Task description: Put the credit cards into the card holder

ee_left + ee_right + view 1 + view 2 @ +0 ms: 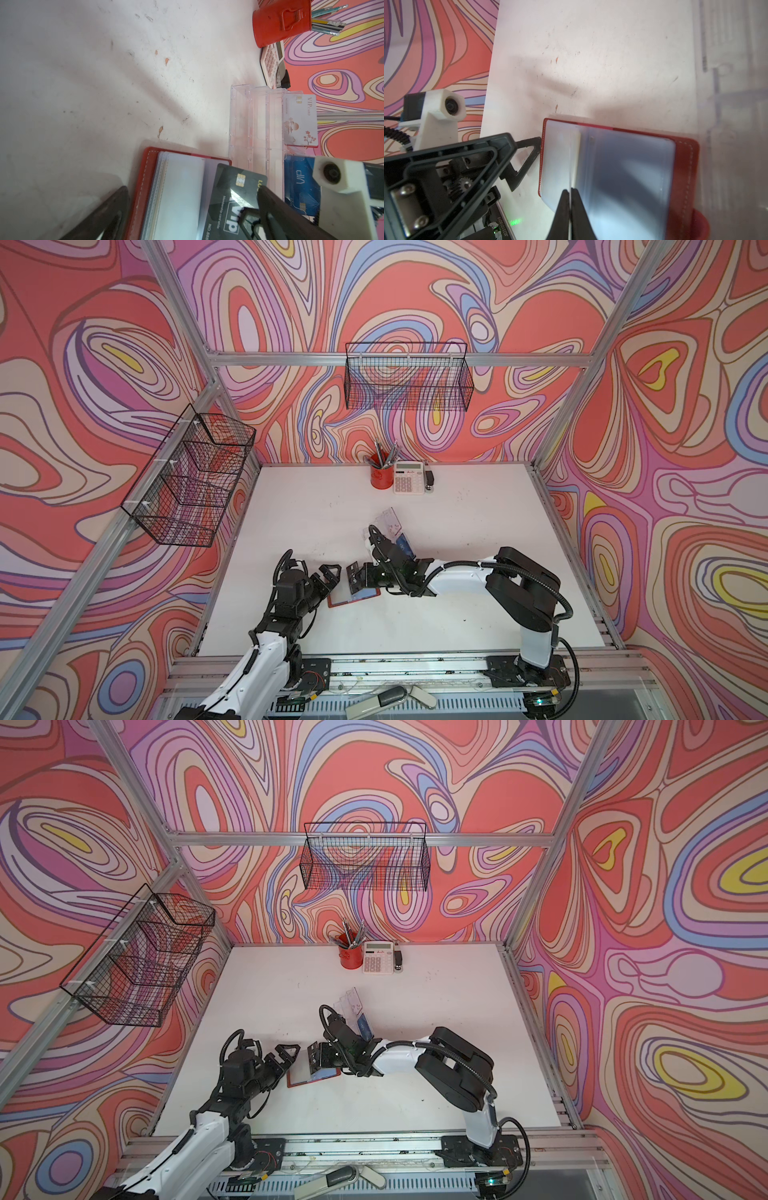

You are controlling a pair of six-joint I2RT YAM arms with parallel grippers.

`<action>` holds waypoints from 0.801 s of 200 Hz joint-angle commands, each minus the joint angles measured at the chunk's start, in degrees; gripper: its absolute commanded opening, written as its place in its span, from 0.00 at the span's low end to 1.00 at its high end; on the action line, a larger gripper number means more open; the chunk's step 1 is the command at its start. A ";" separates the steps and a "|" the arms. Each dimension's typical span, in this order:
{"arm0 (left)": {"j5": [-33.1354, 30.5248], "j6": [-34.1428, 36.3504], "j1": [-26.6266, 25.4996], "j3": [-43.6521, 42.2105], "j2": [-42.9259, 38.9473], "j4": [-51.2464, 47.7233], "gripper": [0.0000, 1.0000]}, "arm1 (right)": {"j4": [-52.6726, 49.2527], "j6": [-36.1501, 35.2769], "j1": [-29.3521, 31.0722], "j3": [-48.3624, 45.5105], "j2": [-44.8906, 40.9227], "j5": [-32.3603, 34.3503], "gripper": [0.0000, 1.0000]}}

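Note:
The red card holder [337, 603] lies open on the white table, clear sleeves [182, 197] facing up. My right gripper [365, 577] is shut on a black VIP credit card [226, 193], held on edge just above the sleeves [623, 166]. In the right wrist view the card shows only as a thin line between the closed fingertips [564, 199]. My left gripper [332, 572] is open and empty at the holder's left edge, one fingertip [536, 145] right beside the red rim [685, 166]. A blue credit card [405, 545] and a white one [299, 120] stand in a clear acrylic rack [390, 517].
A red pen cup [381, 480], a calculator [408, 483] and a small black object [430, 480] stand at the table's far edge. Wire baskets hang on the left wall [187, 485] and back wall [409, 379]. The acrylic rack stands just behind the right gripper.

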 commanded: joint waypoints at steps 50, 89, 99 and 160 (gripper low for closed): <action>-0.21 0.38 -0.03 1.20 1.20 0.03 0.98 | 2.92 2.05 -0.16 -1.99 1.10 -0.14 0.00; -0.83 0.54 -0.05 0.99 0.46 -0.44 0.98 | 4.34 3.15 -0.25 -1.90 2.60 -1.75 0.00; -0.63 0.43 -0.03 0.98 0.37 -0.20 0.98 | 4.72 3.50 -0.31 -1.95 2.73 -1.84 0.00; -0.36 0.36 -0.03 0.89 0.64 0.26 0.98 | 6.43 5.81 -0.26 -2.03 4.24 -3.14 0.00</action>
